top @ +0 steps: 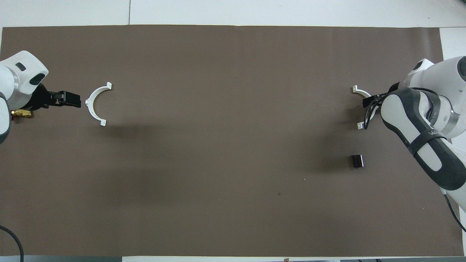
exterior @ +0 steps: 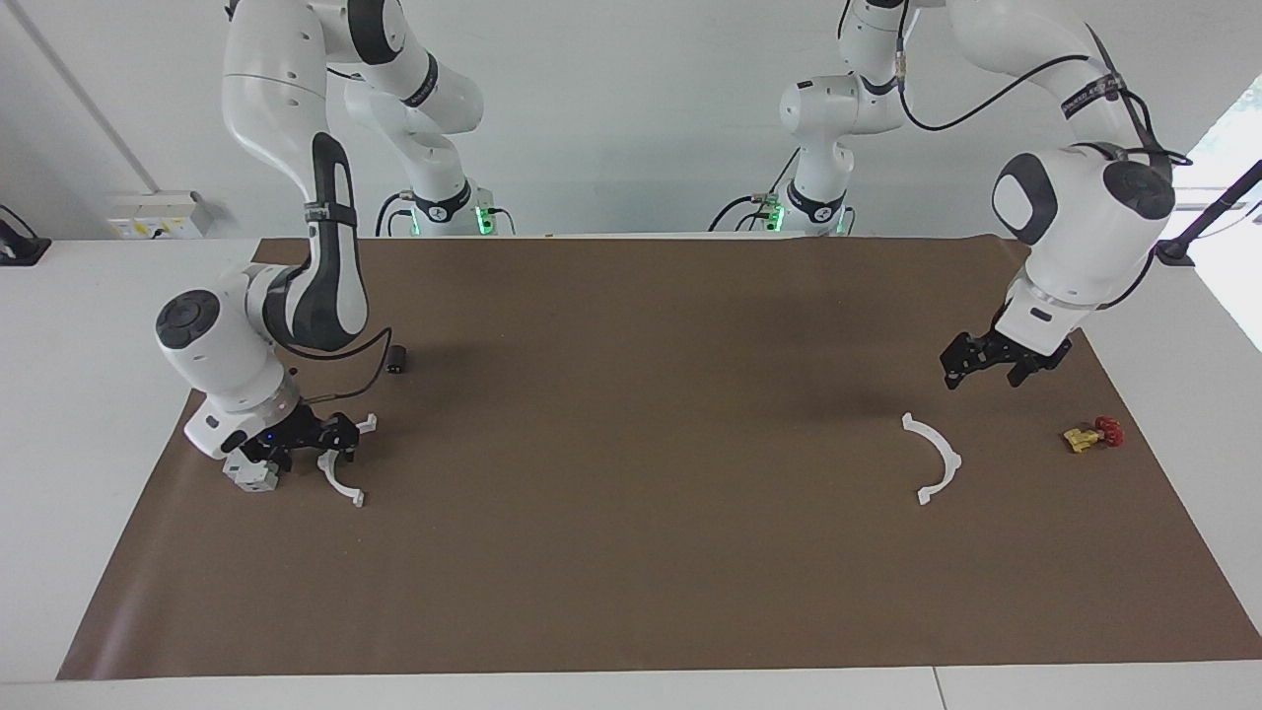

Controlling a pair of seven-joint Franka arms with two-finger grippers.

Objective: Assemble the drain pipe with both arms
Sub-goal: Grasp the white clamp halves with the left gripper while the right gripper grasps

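Two white half-rings of the drain pipe lie far apart on the brown mat. One half-ring lies toward the left arm's end and also shows in the overhead view. My left gripper hangs open and empty above the mat beside it, clear of it, also seen from overhead. The other half-ring lies toward the right arm's end. My right gripper is down low at the middle of its arc. From overhead the right gripper covers much of this half-ring.
A grey boxy block sits right beside the right gripper. A small black cylinder lies nearer the robots than the right gripper, also visible from overhead. A yellow valve with a red knob lies at the left arm's end.
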